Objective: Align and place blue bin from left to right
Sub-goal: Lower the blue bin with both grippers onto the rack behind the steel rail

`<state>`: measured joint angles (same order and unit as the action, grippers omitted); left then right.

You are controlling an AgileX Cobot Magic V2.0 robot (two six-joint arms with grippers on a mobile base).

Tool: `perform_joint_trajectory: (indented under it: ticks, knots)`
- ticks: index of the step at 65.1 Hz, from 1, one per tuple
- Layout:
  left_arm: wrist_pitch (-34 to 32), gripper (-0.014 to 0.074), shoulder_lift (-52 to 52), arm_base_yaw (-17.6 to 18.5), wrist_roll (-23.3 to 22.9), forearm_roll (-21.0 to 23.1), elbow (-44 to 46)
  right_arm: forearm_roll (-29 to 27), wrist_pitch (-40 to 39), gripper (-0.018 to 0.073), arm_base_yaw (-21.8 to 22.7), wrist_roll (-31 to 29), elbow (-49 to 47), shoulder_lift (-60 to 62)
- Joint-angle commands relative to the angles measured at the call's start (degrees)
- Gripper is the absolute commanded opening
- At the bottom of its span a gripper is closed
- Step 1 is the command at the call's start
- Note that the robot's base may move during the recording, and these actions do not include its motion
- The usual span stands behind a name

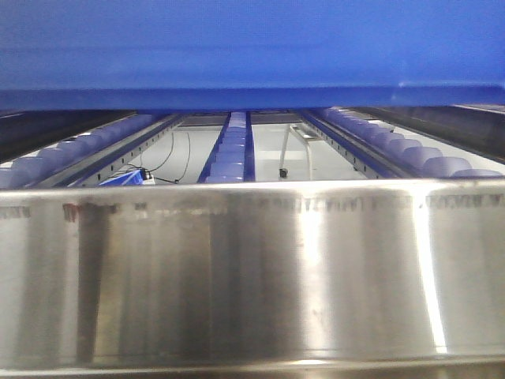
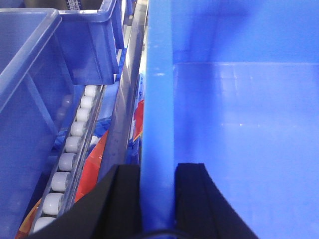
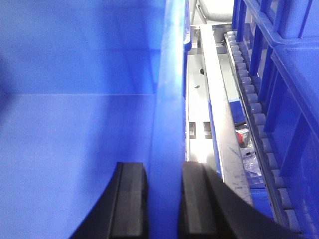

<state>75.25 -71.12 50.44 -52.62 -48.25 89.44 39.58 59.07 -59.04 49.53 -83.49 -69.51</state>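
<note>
The blue bin [image 1: 252,51] fills the top of the front view, held above a steel rail, its underside edge showing. In the left wrist view my left gripper [image 2: 157,199] is shut on the bin's left wall rim [image 2: 158,99], one black finger outside, one inside the bin [image 2: 239,124]. In the right wrist view my right gripper [image 3: 164,204] is shut on the bin's right wall rim [image 3: 169,99], with the bin's smooth interior [image 3: 75,124] to the left. The bin is empty inside.
A steel front rail [image 1: 252,268] spans the front view, with roller tracks [image 1: 229,150] running back beneath the bin. Other blue crates [image 2: 30,74] stand left over a roller lane [image 2: 70,149]. More blue crates [image 3: 289,74] and rollers [image 3: 249,99] lie right.
</note>
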Motion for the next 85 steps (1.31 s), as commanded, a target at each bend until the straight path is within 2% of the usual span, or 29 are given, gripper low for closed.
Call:
perform_joint_trajectory:
  ticks: [1, 36, 44, 48, 55, 62, 85]
  knots:
    - [-5.29, -0.0111, 0.06, 0.80, -0.52, -1.56, 0.44, 0.15, -12.21, -0.0078, -0.93, -0.75, -0.52, 0.59]
    - [-5.29, -0.0111, 0.06, 0.80, -0.52, -1.56, 0.44, 0.15, -11.91, -0.0078, -0.93, -0.75, -0.52, 0.59]
    - [-5.29, -0.0111, 0.06, 0.80, -0.52, -1.20, 0.44, -6.82, -9.46, -0.0078, -0.93, -0.60, -0.52, 0.59]
    - [-5.29, -0.0111, -0.16, 0.41, -0.52, -0.42, 0.44, -7.80, -8.94, -0.0078, -0.93, -0.60, -0.52, 0.40]
    - [-5.29, -0.0111, -0.39, -1.79, 0.55, 4.34, 0.44, -6.73, -9.07, -0.0078, -0.93, -0.60, -0.52, 0.13]
    - [-6.72, -0.0111, -1.16, -5.80, 3.79, 9.68, 0.44, -6.35, -8.71, -0.0078, 0.47, -0.60, -0.52, -0.69]
    - [-15.29, -0.0111, -3.77, -18.84, 12.86, 25.16, 0.44, -7.52, -8.86, -0.0078, 8.81, -0.60, -1.76, -6.88]
